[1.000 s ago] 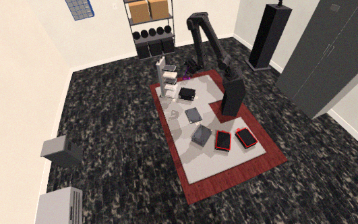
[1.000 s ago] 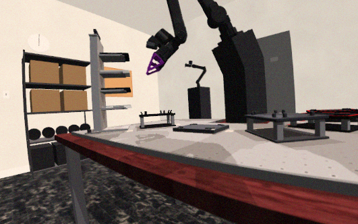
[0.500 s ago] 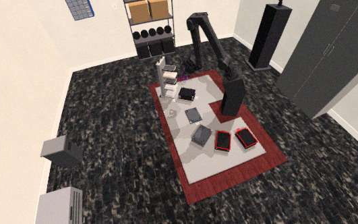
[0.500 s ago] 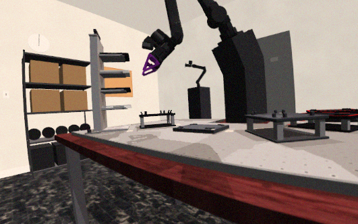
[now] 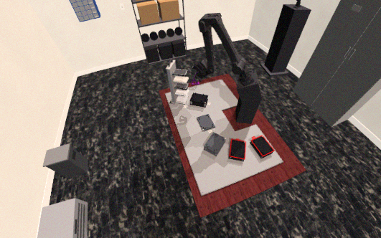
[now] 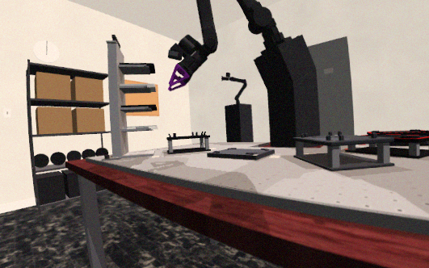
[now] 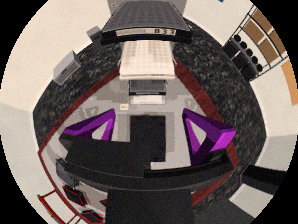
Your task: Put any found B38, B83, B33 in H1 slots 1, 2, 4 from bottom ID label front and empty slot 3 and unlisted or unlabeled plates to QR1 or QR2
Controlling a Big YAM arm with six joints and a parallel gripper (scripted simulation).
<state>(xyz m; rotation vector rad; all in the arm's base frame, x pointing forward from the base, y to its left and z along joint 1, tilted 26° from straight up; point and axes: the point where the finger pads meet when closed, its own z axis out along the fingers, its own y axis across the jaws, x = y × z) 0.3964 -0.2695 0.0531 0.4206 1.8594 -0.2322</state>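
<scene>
The plate hotel H1 (image 6: 115, 101) stands at the table's far left corner and also shows in the overhead view (image 5: 177, 84). Its top shelf holds a dark plate (image 6: 137, 68). The shelf below holds a grey plate (image 6: 138, 87), the one under that a dark plate (image 6: 138, 108), and the bottom one a pale plate (image 6: 138, 127). The ID label B32 is readable. My gripper (image 6: 176, 82), with purple fingers, is open and empty. It hangs in the air in front of the hotel, near the height of the upper shelves. In the wrist view (image 7: 149, 132) the hotel shows at the top.
A nest with a black plate (image 5: 198, 99) sits right in front of the hotel. Further along lie a flat grey nest (image 5: 206, 122), a raised grey nest (image 5: 214, 143) and two red-rimmed nests (image 5: 237, 148) (image 5: 262, 145). The arm's dark base block (image 5: 248, 100) stands on the right.
</scene>
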